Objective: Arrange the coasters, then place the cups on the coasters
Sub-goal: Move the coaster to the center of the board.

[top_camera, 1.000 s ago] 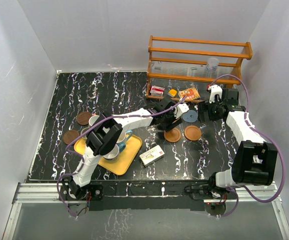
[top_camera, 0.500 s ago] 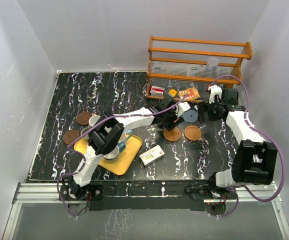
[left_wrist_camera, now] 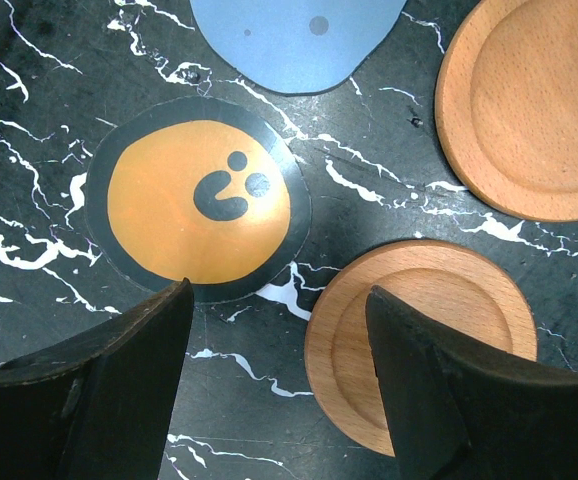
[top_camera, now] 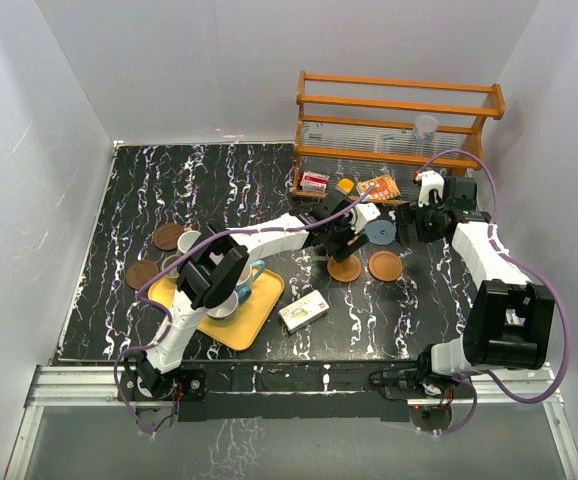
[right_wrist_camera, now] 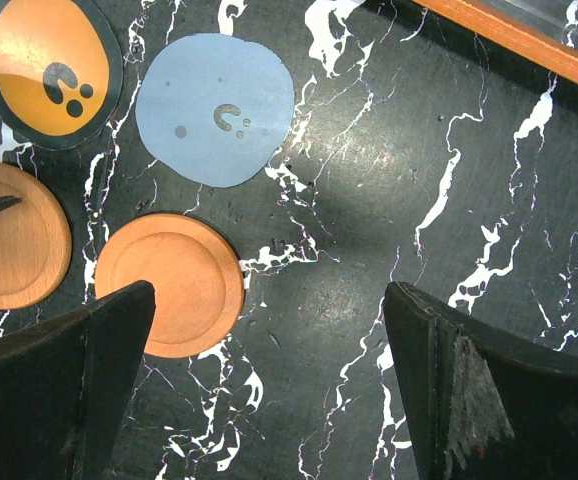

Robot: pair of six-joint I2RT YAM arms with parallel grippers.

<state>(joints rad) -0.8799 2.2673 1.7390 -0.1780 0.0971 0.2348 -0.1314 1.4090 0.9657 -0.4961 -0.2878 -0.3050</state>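
**Left gripper [left_wrist_camera: 279,310] and right gripper [right_wrist_camera: 269,300] both open above a group of coasters**

Seen from above, a black table [top_camera: 219,190] with white veins holds two robot arms mounted at its near edge. The left arm reaches across to the right of centre. The right arm bends in from the right side. Their grippers hang close together over four coasters lying flat on the table.

In the left wrist view, the fingers [left_wrist_camera: 119,400] are spread apart with nothing between them. Below them lie an orange coaster [left_wrist_camera: 149,220] with a dark rim and a wooden coaster [left_wrist_camera: 409,320], just beside each other but not touching. A second wooden coaster [left_wrist_camera: 529,100] and a grey-blue coaster [left_wrist_camera: 289,40] lie further on.

In the right wrist view, the jaws stand wide apart and hold nothing. The same four coasters lie to the left of bare table, and the lower rail of a wooden rack [right_wrist_camera: 509,40] crosses the top corner.

Well apart on the left of the table lie one dark brown coaster [top_camera: 168,236] and another dark brown coaster [top_camera: 141,273]. Beside them, the cups [top_camera: 188,241] cluster at a yellow tray [top_camera: 231,325], partly hidden by the left arm. None of the cups is on a coaster. A small box [top_camera: 304,311] lies near the tray
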